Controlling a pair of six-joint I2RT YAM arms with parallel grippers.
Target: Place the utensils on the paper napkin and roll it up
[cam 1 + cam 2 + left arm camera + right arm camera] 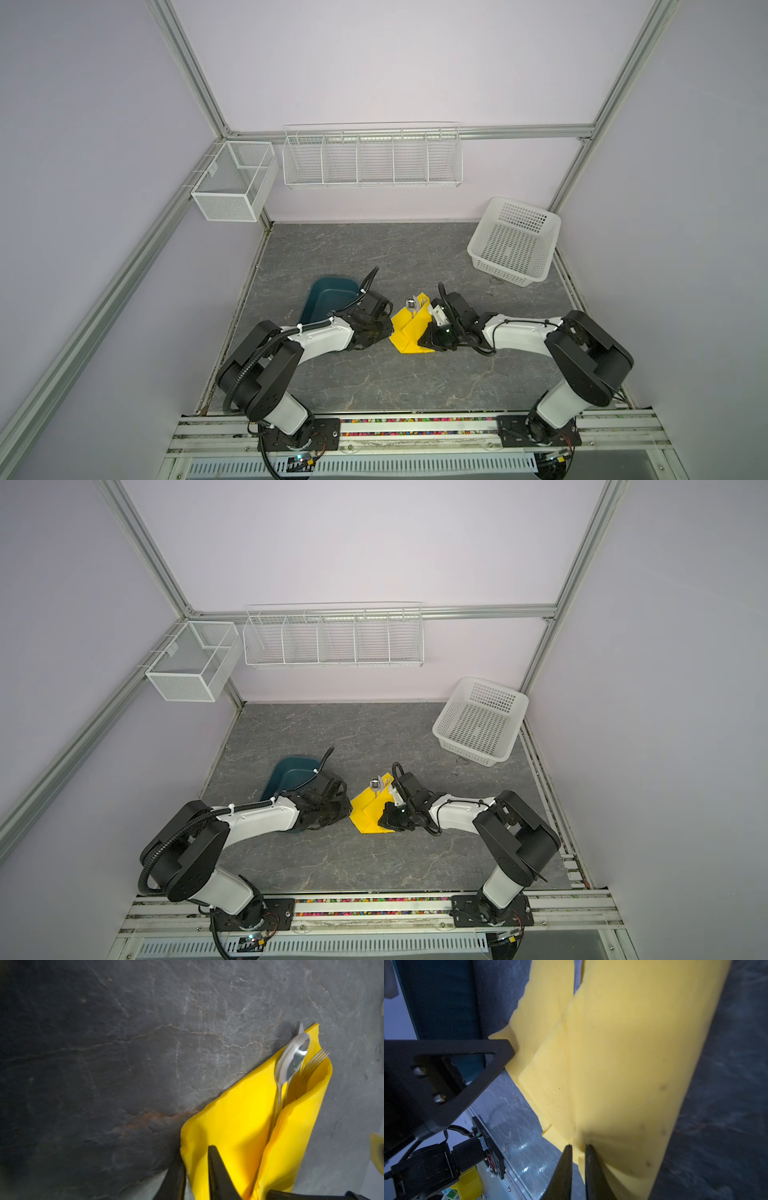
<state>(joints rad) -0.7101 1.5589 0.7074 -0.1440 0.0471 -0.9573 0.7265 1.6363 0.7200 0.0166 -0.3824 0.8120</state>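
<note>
Just right of the dark teal tray, on the grey stone-patterned counter, lies the paper napkin. It is bright yellow and folded over from the right side only, its left part still lying open. The utensils sit inside the fold, their heads sticking out at the end about level with the tray's middle. The spoon lies bowl up with the fork just beside it, and a pointed metal tip shows behind the spoon. The handles are hidden under the paper.

The left pincer sits between the tray and the napkin. Its jaws are almost together, with the napkin's tray-side edge caught between them and one finger lying on top of the paper. The right pincer, on the napkin's side away from the tray, is closed to a narrow slit and pinches a fold of the yellow paper near its nearer corner.
</note>
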